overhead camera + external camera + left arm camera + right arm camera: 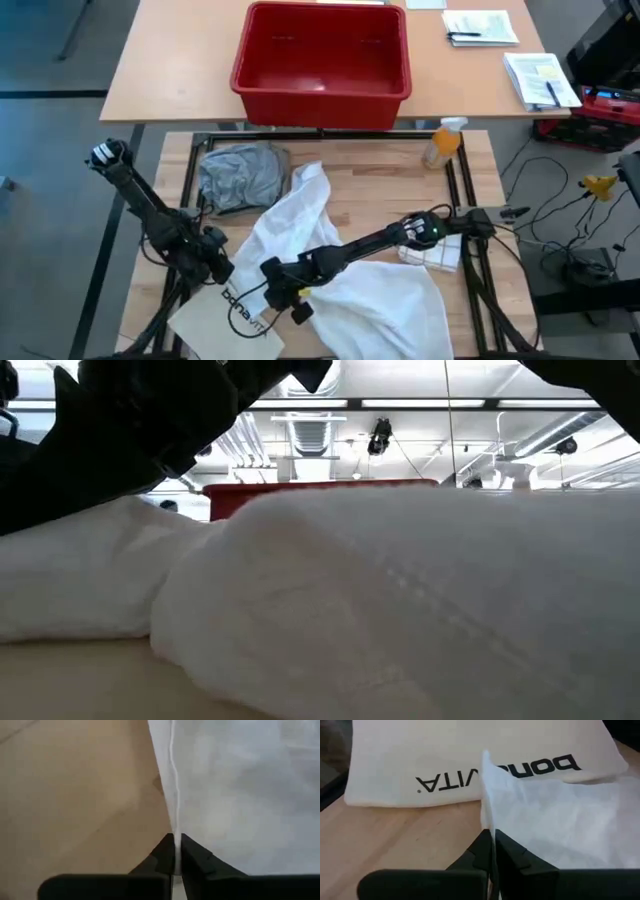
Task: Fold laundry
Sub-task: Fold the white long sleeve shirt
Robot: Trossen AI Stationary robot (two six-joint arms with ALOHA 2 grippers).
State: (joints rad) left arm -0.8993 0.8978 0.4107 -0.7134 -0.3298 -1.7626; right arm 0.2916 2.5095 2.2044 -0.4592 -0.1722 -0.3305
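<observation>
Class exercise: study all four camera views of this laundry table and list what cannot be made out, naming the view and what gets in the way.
- Low view: the white shirt fills the frame, hiding the table and most of the red bin.
- High view: the left gripper is too small to read.
- Left wrist view: the cloth's outline runs off the frame.
- Right wrist view: the bag is cut off by the edges.

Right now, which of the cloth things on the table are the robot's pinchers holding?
The big white shirt. Both the left gripper and right gripper pinch its edge. The grey T-shirt lies bunched up, untouched, and the bonavita bag lies flat.
</observation>
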